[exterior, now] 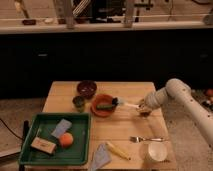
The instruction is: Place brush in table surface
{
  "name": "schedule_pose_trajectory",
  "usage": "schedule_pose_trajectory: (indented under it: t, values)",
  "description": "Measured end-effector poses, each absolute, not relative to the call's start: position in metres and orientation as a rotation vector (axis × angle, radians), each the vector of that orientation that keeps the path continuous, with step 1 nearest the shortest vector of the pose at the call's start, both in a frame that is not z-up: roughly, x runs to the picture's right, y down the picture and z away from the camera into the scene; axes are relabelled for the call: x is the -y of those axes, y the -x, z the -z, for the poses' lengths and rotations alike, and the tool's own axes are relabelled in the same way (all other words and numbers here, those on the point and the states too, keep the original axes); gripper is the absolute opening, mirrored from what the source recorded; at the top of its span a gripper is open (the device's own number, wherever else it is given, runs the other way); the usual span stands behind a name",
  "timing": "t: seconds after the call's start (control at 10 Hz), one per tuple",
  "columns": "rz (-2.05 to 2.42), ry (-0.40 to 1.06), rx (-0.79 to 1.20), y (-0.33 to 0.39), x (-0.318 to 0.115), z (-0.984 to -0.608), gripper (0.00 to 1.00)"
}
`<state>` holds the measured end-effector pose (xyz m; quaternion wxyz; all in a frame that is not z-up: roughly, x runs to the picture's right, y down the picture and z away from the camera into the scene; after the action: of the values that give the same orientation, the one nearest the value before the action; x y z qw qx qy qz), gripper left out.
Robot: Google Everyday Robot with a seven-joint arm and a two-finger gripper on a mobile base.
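Observation:
The brush (125, 103) has a pale cream handle and a small dark head. It is held nearly level a hand's width above the light wooden table surface (125, 127), with its head at the right rim of an orange-red bowl (102, 106). My gripper (143, 107) is at the right-middle of the table and is shut on the far end of the handle. The white arm (180, 95) reaches in from the right. The brush does not touch the wood.
A dark bowl (86, 89) and a small green cup (78, 103) stand left of the orange-red bowl. A green tray (30, 147) at front left holds a sponge, an orange ball and a box. A fork (145, 139), a white cup (157, 151), a yellowish utensil (119, 150) and a grey-blue cloth (101, 157) lie at the front.

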<state>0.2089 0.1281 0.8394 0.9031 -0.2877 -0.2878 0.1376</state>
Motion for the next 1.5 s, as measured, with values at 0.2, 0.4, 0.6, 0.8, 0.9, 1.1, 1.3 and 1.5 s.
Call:
schedule_pose_trajectory:
  t: [0.2,0.4,0.6,0.8,0.9,1.1,1.3,1.5]
  values:
    - [-0.211,0.654,0.627,-0.205,-0.141,-0.835,0.00]
    - [-0.145,0.715,0.668,-0.202,-0.156,-0.832,0.00]
    - [-0.094,0.750,0.711,-0.198,-0.166,-0.828,0.00]
    - [-0.030,0.760,0.718,-0.195,-0.175,-0.825,0.00]
    - [-0.007,0.762,0.710,-0.195,-0.178,-0.823,0.00]
    - [0.031,0.752,0.689,-0.194,-0.181,-0.825,0.00]
    - [0.049,0.751,0.685,-0.192,-0.181,-0.826,0.00]
    - [0.052,0.769,0.703,-0.193,-0.182,-0.825,0.14]
